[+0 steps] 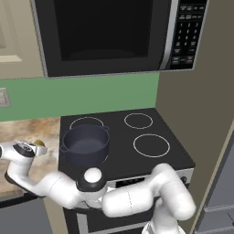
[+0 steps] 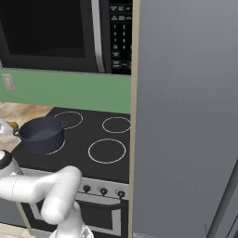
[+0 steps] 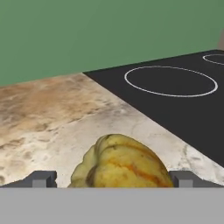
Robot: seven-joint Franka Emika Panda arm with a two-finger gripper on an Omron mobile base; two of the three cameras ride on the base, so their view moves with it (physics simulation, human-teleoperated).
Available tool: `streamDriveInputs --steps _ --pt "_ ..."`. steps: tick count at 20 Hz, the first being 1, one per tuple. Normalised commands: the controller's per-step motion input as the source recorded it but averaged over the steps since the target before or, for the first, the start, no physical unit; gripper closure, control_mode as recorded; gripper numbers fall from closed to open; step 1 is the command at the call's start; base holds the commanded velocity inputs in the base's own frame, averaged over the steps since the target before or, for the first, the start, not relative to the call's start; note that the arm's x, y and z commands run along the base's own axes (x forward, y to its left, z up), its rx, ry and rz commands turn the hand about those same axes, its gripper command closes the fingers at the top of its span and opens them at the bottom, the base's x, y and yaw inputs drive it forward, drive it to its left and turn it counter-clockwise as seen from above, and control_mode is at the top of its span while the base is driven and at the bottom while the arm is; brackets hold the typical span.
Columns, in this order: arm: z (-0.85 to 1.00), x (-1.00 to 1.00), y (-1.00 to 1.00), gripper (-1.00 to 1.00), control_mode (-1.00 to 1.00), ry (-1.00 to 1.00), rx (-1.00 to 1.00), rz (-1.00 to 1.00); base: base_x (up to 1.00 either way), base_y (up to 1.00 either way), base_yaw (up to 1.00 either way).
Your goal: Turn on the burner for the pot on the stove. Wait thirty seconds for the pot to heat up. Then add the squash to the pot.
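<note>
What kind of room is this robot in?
A kitchen, rendered rather than real. There's a black glass-top stove with a pot on it, a microwave hung above, and a stone-patterned counter where a squash sits.

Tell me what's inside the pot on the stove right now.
The pot looks empty: its dark inner wall and much of the bottom show, with no food. The near rim hides the front of the bottom. The squash sits on the counter, between the open tool's fingers.

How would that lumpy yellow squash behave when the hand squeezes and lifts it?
The squash looks rounded and ribbed, so it could probably roll or twist on the counter if nudged off-centre. Its skin seems hard, likely stiff rather than squashy. The open hand straddles it, so it is probably light enough.
</note>
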Motion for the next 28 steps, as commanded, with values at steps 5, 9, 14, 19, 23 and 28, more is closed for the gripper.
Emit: streamDriveInputs --steps 5,9,14,19,23,28 --pt "-0.47 0.15 0.0 1.0 -1.0 0.03 0.0 -0.07 0.0 0.0 0.0" --pt "-0.16 -0.17 -0.23 1.0 -1.0 0.01 0.02 -0.07 0.0 0.0 0.0" --pt "-0.16 -0.43 -0.11 1.0 -1.0 -0.08 0.01 -0.14 0.0 0.0 0.0" --pt "-0.77 -0.64 -0.63 1.0 -1.0 -0.04 0.0 -0.01 0.0 0.0 0.0" --pt "-1.0 -0.76 -0.68 1.0 -1.0 0.0 0.09 0.0 0.0 0.0 0.0" --pt "-1.0 -0.24 -0.58 1.0 -1.0 0.04 0.08 -0.02 0.0 0.0 0.0"
